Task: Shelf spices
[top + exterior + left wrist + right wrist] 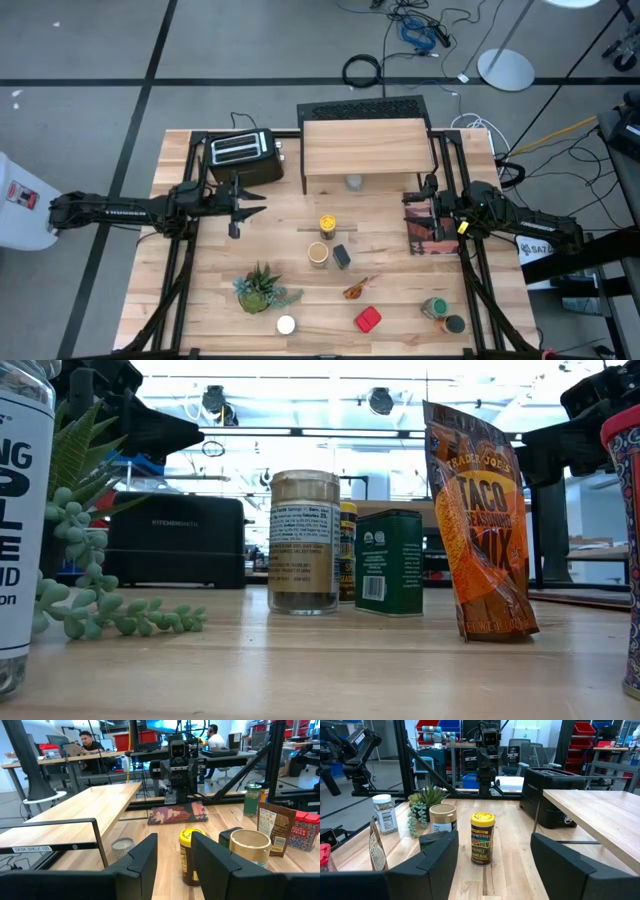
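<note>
The shelf (365,145), a light plank on a black wire frame, stands at the table's far middle, with a small grey-lidded jar (353,182) on the table under its front edge. The other spices stand loose on the tabletop: a yellow-lidded jar (327,223), a tan-lidded jar (318,253), a dark square tin (342,256), an orange pouch (480,530), a red tin (368,319) and a white-capped shaker (286,324). My left gripper (174,840) hovers open left of them, pointing level. My right gripper (493,840) hovers open at the right, above a flat patterned packet (420,232).
A black toaster (245,155) stands left of the shelf. A green potted plant (262,288) sits near the front left. A green-capped bottle (434,308) and a dark-lidded jar (455,324) stand at the near right. People sit at desks beyond the table.
</note>
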Action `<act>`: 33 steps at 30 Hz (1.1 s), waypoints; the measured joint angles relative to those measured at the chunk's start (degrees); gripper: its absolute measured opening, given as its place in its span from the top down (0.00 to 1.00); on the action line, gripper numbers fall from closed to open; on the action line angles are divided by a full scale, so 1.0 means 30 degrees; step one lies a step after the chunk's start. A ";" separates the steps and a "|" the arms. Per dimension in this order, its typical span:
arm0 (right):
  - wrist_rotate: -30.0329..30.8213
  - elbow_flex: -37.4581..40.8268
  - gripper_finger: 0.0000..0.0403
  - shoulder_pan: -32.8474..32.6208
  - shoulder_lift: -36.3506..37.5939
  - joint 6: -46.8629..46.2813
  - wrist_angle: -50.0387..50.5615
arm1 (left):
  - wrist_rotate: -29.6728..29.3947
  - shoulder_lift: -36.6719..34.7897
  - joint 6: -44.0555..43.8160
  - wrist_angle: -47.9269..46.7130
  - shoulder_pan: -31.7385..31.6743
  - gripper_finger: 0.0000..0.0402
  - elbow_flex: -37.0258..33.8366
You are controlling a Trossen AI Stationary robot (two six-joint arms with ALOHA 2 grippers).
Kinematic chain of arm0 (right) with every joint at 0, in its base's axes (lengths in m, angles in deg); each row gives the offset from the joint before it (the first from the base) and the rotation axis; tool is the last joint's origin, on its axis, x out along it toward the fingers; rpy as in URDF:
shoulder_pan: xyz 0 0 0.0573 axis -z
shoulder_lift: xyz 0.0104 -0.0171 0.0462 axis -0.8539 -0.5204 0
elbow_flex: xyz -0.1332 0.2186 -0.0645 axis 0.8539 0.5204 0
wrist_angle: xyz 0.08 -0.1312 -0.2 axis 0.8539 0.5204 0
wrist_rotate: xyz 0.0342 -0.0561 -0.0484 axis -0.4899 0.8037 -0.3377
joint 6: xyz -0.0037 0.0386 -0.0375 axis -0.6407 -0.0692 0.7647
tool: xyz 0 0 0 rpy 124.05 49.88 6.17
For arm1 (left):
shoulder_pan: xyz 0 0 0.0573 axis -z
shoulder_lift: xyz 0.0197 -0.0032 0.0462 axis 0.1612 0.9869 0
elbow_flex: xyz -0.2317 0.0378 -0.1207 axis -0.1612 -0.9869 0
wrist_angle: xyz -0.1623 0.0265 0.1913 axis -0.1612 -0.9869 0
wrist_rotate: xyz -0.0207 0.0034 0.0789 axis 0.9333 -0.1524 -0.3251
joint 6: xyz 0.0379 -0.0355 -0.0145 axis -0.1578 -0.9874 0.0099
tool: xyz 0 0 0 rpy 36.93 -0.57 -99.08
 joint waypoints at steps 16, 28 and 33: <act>-0.0007 0.0002 0.42 0.0002 0.0002 0.0000 0.0002 | -0.0033 -0.0004 0.0002 0.0000 0.0004 0.68 -0.0006; 0.0000 -0.0004 0.42 -0.0004 0.0004 0.0000 0.0002 | -0.0217 0.0202 0.0014 0.3767 -0.0007 0.68 -0.0006; 0.0000 0.0001 0.42 -0.0002 0.0005 0.0000 -0.0002 | 0.0791 0.1372 0.0124 1.4003 0.0000 0.68 0.0197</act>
